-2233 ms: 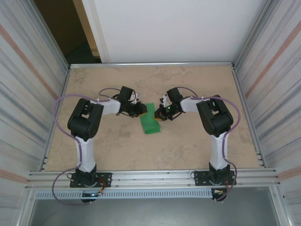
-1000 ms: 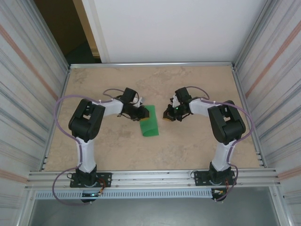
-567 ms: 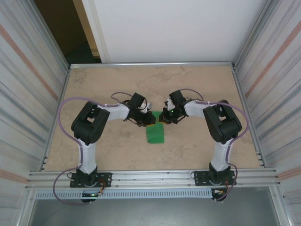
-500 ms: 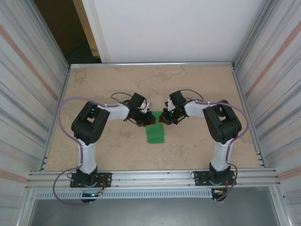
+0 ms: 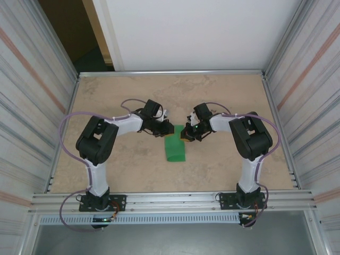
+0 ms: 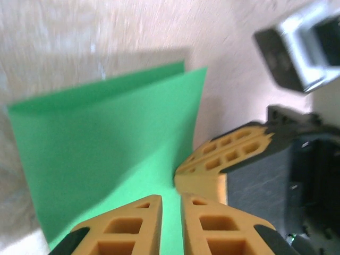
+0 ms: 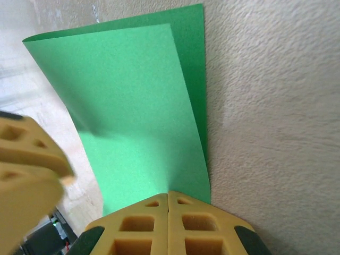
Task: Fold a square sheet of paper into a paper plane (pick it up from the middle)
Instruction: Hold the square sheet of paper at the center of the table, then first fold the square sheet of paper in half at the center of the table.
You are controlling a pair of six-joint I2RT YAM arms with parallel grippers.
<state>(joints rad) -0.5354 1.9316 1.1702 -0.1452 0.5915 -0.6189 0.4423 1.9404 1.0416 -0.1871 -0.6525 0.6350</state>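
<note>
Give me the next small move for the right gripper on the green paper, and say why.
Probably press the shut right gripper onto the top flap and hold still near its free edge. The square sheet of paper is folded over, yet the fold looks rounded, not creased, and the flap's free edge stops short of the lower layer's.
</note>
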